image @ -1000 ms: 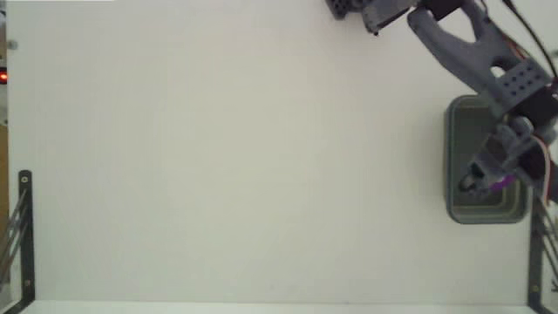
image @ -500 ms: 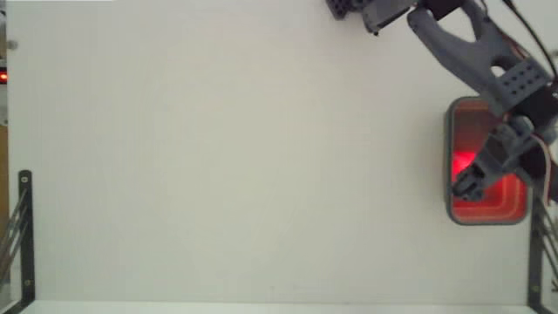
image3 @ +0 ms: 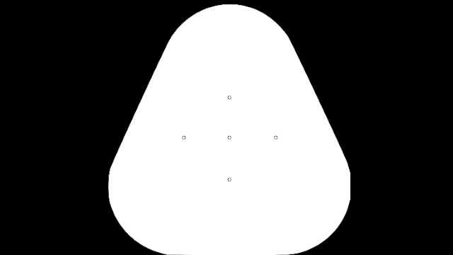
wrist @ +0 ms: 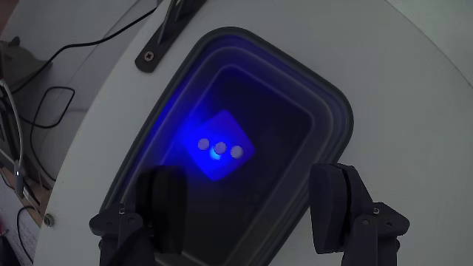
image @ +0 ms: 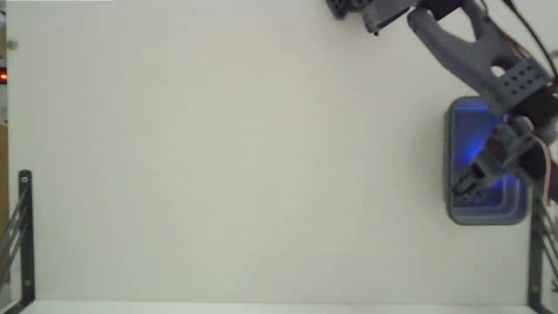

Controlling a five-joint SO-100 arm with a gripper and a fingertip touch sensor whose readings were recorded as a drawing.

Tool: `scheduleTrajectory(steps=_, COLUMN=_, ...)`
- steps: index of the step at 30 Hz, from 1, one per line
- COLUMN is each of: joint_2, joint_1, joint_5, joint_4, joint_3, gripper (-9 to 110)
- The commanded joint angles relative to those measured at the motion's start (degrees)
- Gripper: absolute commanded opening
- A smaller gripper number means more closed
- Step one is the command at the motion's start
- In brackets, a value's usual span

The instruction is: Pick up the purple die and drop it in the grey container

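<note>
in the fixed view i'm looking straight down on a plain white table [image: 244, 174], and my arm [image: 462, 48] reaches in from the top right corner, grey links angling down toward the right edge. the grey container [image: 453, 157] sits at the far right of this view, its inside lit a strong blue, with the wrist and gripper [image: 466, 185] hanging directly over it and covering much of the interior. i can't pick out the purple die from here; the arm and the glow hide it. dark metal brackets [image: 24, 235] stand at the lower left and lower right edges of the table. in the wrist view i'm staring down into the container [wrist: 336, 111], its thick rounded rim running around a dark well washed in blue light. the purple die [wrist: 222, 144] lies on the floor of the tray near the middle, glowing blue, tilted diamond-wise to the frame, with three pale pips in a row on its upper face. the gripper [wrist: 247, 207] is spread wide, one finger [wrist: 166, 203] at lower left and the other at lower right, both above the tray and neither touching the die, which lies free beyond them. outside the table's curved edge at left i see dark cables [wrist: 44, 96] trailing on the floor.
</note>
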Motion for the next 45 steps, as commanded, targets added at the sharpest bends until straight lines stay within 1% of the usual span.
scheduleTrajectory(steps=1, joint_2=4.9, joint_1=-1.1, joint_5=0.3, joint_4=-0.7, joint_3=0.4, gripper=110)
scheduleTrajectory(steps=23, joint_2=5.9, joint_1=-0.3, joint_5=0.3, joint_4=-0.6, joint_3=1.5, gripper=110)
scheduleTrajectory(steps=45, joint_2=17.7, joint_1=8.7, joint_5=0.3, joint_4=-0.6, joint_3=13.2, gripper=110)
